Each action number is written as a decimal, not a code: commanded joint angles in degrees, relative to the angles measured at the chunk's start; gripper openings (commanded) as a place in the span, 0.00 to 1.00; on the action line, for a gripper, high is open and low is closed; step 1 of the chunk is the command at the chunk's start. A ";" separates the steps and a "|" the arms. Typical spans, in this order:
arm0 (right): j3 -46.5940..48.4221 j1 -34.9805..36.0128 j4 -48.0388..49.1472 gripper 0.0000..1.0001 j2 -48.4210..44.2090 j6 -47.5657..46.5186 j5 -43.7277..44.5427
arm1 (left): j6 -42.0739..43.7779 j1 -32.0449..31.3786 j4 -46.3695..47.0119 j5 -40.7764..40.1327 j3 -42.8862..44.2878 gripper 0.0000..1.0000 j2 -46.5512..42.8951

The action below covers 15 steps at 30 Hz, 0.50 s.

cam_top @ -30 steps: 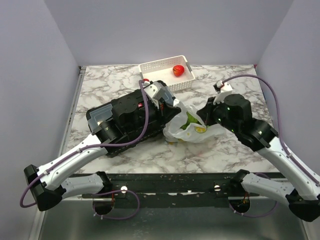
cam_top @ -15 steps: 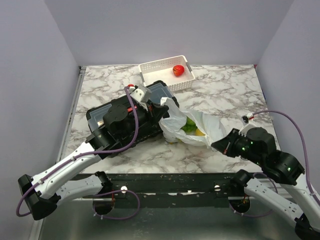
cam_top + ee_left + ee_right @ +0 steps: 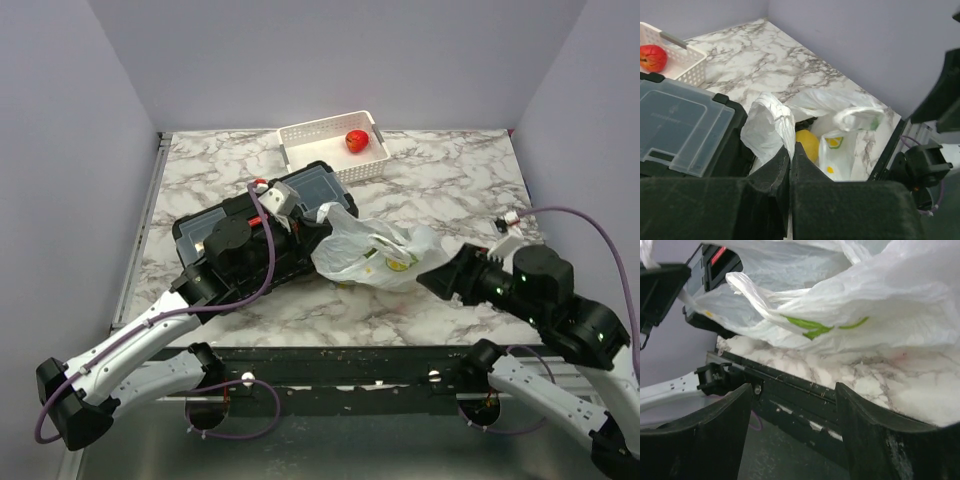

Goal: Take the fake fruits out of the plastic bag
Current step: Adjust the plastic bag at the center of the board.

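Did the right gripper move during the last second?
Yes. The right gripper went back toward the near edge of the table, farther from the white basket.

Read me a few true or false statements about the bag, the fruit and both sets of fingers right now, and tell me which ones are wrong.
1. The left fingers are pinched shut on a fold of the plastic bag. True.
2. The right fingers are clamped on the bag. False: they stand apart below the bag, with nothing between them.
3. A red fruit lies in the white basket. True.
4. The yellow fruit lies out on the bare table. False: it sits inside the bag, visible through its opening in the left wrist view.
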 commanded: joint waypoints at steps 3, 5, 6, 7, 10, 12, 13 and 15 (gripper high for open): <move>13.85 0.03 0.07 0.75 13.00 -10.13 11.35 | -2.72 0.01 2.63 7.35 -1.60 0.00 -1.19; 15.42 0.05 4.01 0.87 11.64 -12.46 11.57 | -3.62 0.11 2.40 6.89 -1.75 0.00 -1.34; 14.98 0.00 7.49 0.96 10.34 -13.27 11.17 | -3.82 0.10 2.60 7.19 -1.88 0.00 -1.42; 14.69 0.05 9.68 1.00 9.91 -13.33 10.98 | -4.31 0.14 3.28 7.56 -2.08 0.00 -1.47; 15.96 0.00 14.42 0.98 14.32 -13.56 8.39 | -5.81 0.15 5.70 9.35 -2.63 0.00 -1.73; 16.32 -0.01 17.16 0.84 19.40 -13.64 3.61 | -7.45 0.13 7.17 10.02 -2.63 0.00 -1.66; 16.12 -0.01 18.79 0.73 21.80 -13.87 -0.18 | -8.36 0.10 7.84 10.03 -2.49 0.00 -1.36; 14.75 0.05 22.60 0.61 25.17 -14.48 -6.78 | -10.96 0.13 7.67 9.74 -1.16 0.00 -0.26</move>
